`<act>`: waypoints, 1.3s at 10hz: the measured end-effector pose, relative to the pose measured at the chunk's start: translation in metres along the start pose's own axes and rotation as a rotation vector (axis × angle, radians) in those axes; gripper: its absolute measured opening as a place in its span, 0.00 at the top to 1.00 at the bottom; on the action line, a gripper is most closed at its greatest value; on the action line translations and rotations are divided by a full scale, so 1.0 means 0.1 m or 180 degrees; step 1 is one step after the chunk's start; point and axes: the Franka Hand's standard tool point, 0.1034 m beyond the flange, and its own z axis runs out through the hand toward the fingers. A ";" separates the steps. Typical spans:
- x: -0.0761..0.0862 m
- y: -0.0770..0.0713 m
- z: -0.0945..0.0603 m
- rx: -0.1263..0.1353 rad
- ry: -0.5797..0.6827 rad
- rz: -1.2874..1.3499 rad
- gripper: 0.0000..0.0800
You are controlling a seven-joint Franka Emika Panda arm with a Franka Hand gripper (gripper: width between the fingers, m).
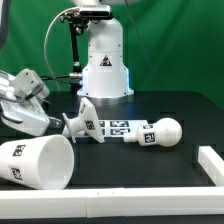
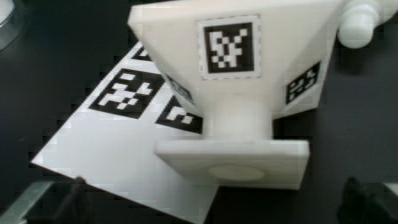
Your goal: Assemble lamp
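The small flared lamp base point(image 1: 86, 123) lies on its side on the black table, partly over the marker board point(image 1: 116, 128). In the wrist view the base point(image 2: 222, 90) fills the middle, tag facing up, its narrow end toward my gripper. My gripper point(image 1: 58, 121) reaches in from the exterior view's left. Its dark fingers point(image 2: 63, 205) stand wide apart, open and empty, just short of the base. The round bulb on its stem point(image 1: 160, 132) lies to the exterior view's right of the board and also shows in the wrist view point(image 2: 365, 25). The large shade point(image 1: 35, 162) lies on its side at the front left.
The big white robot pedestal point(image 1: 105, 60) stands at the back middle. A white raised border point(image 1: 210, 165) runs along the table's front right. The marker board point(image 2: 116, 100) lies under the base in the wrist view.
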 end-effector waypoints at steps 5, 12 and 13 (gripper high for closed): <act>0.06 -0.04 -0.03 0.0796 0.0024 0.0115 0.13; 0.03 -0.08 0.23 0.0999 0.0062 0.0221 0.13; 0.05 -0.05 0.24 0.1004 0.0052 0.0236 0.13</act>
